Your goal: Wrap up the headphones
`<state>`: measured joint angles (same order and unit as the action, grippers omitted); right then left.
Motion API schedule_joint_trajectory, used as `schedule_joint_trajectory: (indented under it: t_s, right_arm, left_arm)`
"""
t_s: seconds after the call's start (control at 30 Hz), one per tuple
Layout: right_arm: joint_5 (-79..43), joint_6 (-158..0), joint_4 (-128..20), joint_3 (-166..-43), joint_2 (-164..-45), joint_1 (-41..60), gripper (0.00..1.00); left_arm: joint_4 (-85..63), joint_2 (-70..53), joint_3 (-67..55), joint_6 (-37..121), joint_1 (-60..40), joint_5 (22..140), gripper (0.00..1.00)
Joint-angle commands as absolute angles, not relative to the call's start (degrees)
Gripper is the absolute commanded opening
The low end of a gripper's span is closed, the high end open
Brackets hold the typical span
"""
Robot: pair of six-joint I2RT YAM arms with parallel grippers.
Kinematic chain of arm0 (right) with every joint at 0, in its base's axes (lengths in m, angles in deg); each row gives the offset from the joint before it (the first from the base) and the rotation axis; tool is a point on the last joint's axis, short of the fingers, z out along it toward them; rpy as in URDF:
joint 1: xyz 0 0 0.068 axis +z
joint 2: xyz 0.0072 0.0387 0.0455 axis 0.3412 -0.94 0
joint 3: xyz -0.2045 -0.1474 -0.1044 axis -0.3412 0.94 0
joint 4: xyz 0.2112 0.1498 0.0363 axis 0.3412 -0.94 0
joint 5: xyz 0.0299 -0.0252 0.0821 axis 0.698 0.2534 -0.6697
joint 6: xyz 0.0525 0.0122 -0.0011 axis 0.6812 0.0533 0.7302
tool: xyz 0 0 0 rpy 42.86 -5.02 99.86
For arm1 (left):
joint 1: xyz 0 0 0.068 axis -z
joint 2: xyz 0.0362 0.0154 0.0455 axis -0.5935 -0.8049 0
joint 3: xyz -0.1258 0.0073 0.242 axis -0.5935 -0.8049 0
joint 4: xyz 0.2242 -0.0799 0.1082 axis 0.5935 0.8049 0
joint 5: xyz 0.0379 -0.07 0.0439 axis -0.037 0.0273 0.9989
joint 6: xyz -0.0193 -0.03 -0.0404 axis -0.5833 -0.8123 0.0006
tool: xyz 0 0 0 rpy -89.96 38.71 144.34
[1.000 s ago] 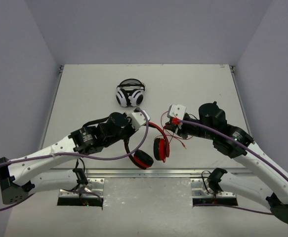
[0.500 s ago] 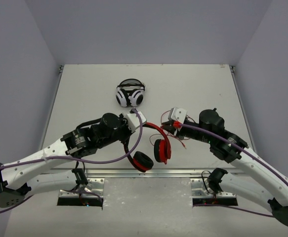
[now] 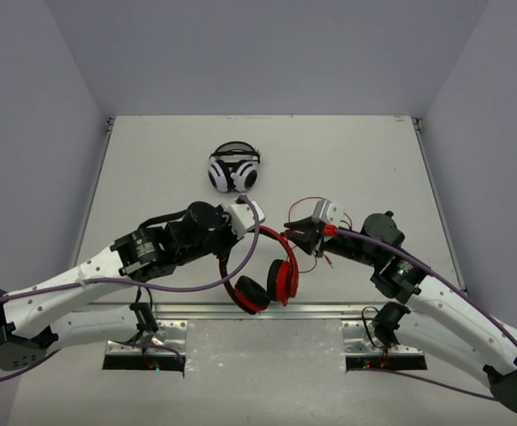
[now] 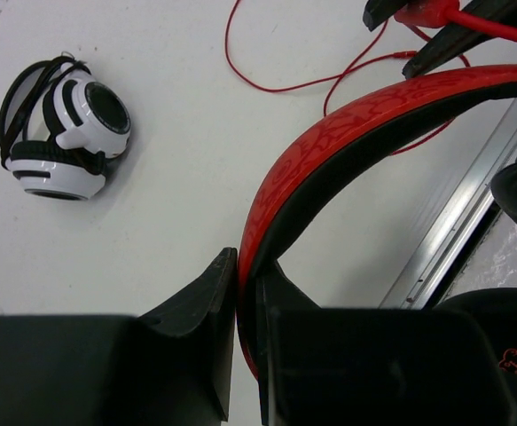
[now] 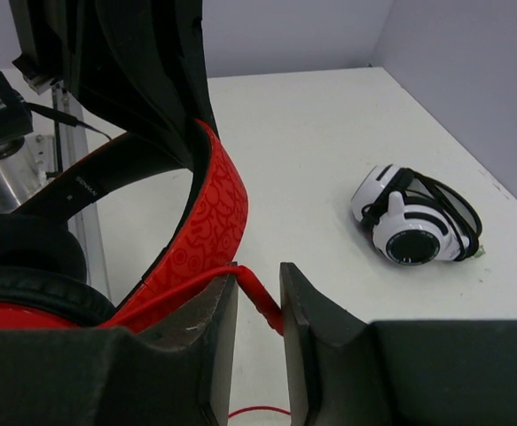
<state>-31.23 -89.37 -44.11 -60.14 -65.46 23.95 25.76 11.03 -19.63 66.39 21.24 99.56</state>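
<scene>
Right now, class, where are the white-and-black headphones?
The white-and-black headphones lie alone on the table, at the far middle in the top view, beyond the red headphones.

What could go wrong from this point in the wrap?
The thin cable sits near the fingertips of the right gripper and may slip out under tension. Its slack loops beside that gripper could snag. The left gripper pinches the headphones at one spot on the band, so they might swivel.
</scene>
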Motion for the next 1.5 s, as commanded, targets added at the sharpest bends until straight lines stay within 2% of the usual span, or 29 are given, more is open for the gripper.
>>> schedule_joint_trajectory:
  t_s: [0.0, 0.1, 0.27, 0.77, 0.83, 0.87, 1.03, 1.07, 1.27, 1.47]
  right_arm:
    - [-37.30, -86.28, -34.91, -58.59, -65.65, 24.08, 0.28]
    - [-38.71, -84.26, -34.38, -56.83, -66.08, 24.17, 0.34]
    - [-41.53, -82.42, -30.07, -53.40, -67.93, 24.08, 0.37]
    - [-42.85, -80.48, -16.55, -49.44, -77.77, 24.09, 0.36]
    - [-41.71, -80.04, -15.14, -48.22, -77.52, 24.08, 0.31]
    - [-41.36, -80.04, -14.78, -47.77, -77.17, 24.08, 0.21]
    - [-39.95, -80.31, -14.16, -45.83, -76.29, 24.08, 0.08]
    - [-39.69, -80.39, -14.08, -45.66, -76.28, 23.91, 0.02]
    - [-38.36, -79.86, -13.02, -44.60, -75.93, 22.94, 0.01]
    - [-30.99, -84.08, -22.93, -51.78, -72.95, 22.07, 0.01]
  left_arm:
    - [20.18, 12.37, -15.93, 64.03, 22.31, 97.36, 0.00]
    - [20.00, 12.99, -15.49, 63.33, 22.31, 99.03, 0.00]
    - [20.09, 13.17, -14.61, 62.36, 22.31, 97.72, 0.00]
    - [20.62, 14.57, -10.22, 60.96, 22.31, 97.27, 0.00]
    - [20.79, 14.48, -9.95, 60.78, 22.31, 99.03, 0.00]
    - [20.71, 14.48, -9.86, 60.61, 22.31, 99.99, 0.00]
    - [18.95, 15.62, -10.56, 59.82, 22.31, 99.74, 0.00]
    - [18.69, 15.98, -10.57, 59.29, 22.22, 98.52, 0.00]
    - [16.49, 18.00, -10.30, 58.06, 22.31, 95.52, 0.00]
    - [20.08, 15.81, -11.96, 59.02, 22.31, 96.66, 0.00]
